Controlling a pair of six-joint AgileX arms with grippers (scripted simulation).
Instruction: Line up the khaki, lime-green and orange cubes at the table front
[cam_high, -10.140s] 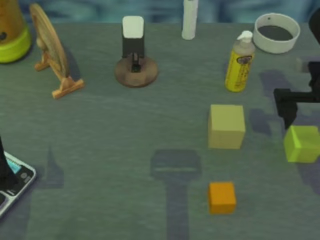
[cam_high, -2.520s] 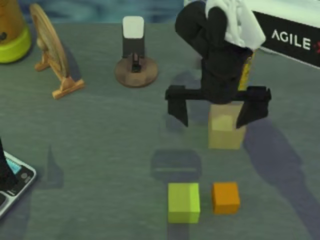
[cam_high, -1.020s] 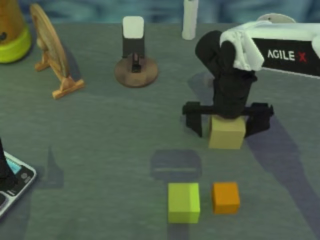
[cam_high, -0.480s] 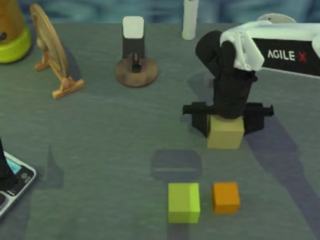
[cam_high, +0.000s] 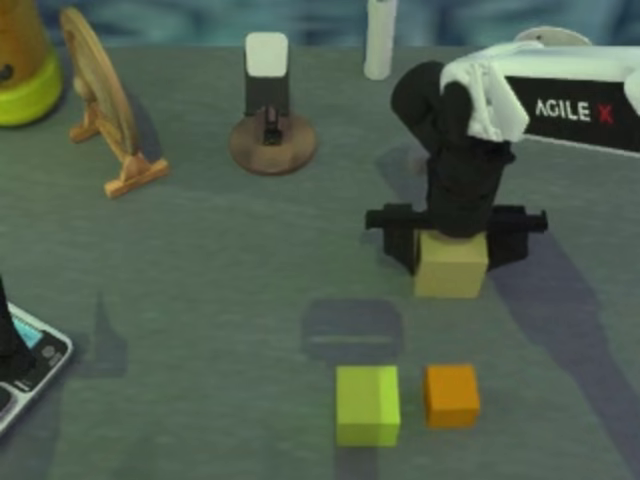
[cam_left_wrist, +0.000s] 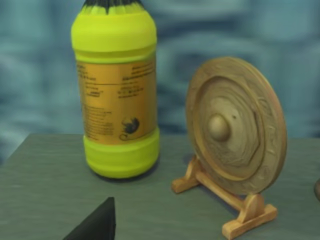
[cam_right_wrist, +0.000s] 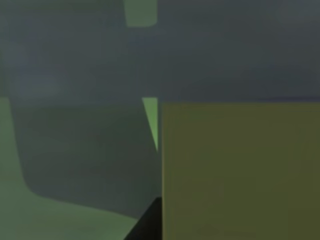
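Right gripper (cam_high: 452, 248) is low over the large pale khaki-tan matte cube (cam_high: 451, 268), black fingers straddling it and drawn in against its left and right faces, so it looks clamped on, cube on the dull grey-green table (cam_high: 200, 300), right of centre. Just changed: half a second ago the fingers were already close around it; a second ago they stood visibly wider with gaps either side. So the grasp reads as made, lift not begun. The right wrist view is filled at lower right by the khaki face (cam_right_wrist: 240, 170).

Mid-sized bright lime-green cube (cam_high: 367, 404) and small orange cube (cam_high: 451, 395) sit just beside each other at the table front, apart by a small gap. Ten seconds ago lime-green was at the far right edge and orange stood alone, so two of three are placed; khaki is last.

Left arm is parked at the left edge, its wrist view facing a yellow bottle (cam_left_wrist: 116, 90) and a wooden disc on a stand (cam_left_wrist: 232, 135).
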